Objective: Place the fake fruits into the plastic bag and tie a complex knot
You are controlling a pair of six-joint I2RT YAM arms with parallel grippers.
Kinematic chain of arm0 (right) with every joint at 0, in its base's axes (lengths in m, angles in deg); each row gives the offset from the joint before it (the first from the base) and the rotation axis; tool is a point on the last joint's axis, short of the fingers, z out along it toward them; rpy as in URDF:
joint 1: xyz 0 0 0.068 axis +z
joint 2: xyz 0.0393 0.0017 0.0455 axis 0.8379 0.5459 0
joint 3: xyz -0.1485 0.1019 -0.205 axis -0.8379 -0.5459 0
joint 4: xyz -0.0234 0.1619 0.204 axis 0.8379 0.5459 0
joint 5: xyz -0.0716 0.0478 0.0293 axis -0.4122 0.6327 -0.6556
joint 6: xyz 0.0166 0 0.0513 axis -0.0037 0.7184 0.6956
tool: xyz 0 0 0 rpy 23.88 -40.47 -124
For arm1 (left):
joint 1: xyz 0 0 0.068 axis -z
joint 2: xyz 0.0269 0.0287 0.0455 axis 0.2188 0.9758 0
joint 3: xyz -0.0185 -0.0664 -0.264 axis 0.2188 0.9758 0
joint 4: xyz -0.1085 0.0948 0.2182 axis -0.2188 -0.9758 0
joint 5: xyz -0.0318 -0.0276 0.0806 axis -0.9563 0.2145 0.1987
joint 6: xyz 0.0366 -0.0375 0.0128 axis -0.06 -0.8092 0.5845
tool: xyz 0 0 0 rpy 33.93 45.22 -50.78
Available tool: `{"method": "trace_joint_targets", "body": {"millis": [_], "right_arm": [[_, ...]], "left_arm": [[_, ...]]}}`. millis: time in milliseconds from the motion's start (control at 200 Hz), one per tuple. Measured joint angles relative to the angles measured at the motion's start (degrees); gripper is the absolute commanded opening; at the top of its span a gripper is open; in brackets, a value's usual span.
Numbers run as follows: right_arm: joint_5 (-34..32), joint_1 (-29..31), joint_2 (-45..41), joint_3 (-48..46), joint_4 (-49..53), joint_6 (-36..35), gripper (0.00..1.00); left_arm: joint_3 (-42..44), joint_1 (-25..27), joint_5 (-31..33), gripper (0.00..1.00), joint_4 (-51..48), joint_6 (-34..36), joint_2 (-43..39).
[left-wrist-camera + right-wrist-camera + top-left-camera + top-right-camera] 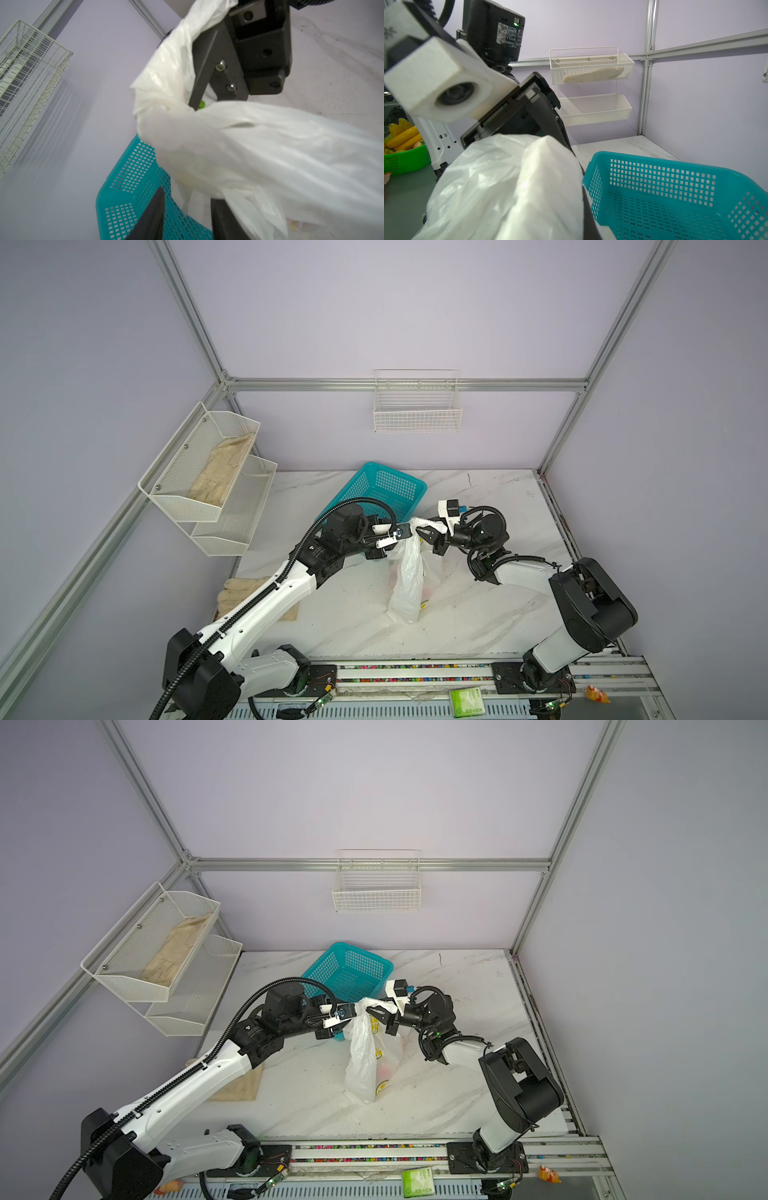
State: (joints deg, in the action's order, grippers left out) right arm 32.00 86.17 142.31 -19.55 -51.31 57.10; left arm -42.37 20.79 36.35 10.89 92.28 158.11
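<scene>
- Both top views: a crinkly translucent white plastic bag (409, 576) hangs stretched, its lower end on the marble-patterned surface (478, 614), near a teal perforated plastic basket (386, 489).
- Its twisted neck is pinched in the closed right hand (420, 531).
- Wrist view: the left hand (187, 195) gapes, film between its black jaws.

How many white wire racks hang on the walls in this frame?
2. A two-tier mesh rack hangs on the left wall, with beige fabric in its upper tier. A wire basket hangs on the back wall. None seems hidden.
</scene>
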Motion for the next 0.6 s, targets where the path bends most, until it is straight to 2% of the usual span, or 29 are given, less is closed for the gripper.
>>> {"method": "trace_joint_targets", "body": {"millis": [145, 410, 600], "right_arm": [[-0.02, 0.0, -0.17, 0.0, 0.48, -0.5, 0.0], [-0.04, 0.0, -0.46, 0.28, 0.76, -0.63, 0.0], [-0.04, 0.0, -0.46, 0.5, 1.25, -0.66, 0.0]], "left_arm": [[-0.09, -0.02, -1.09, 0.24, 1.03, -1.14, 0.0], [-1.46, -0.02, -1.46, 0.17, 0.44, -1.33, 1.11], [-1.86, -0.04, -2.05, 0.09, -0.04, -1.44, 1.99]]}}
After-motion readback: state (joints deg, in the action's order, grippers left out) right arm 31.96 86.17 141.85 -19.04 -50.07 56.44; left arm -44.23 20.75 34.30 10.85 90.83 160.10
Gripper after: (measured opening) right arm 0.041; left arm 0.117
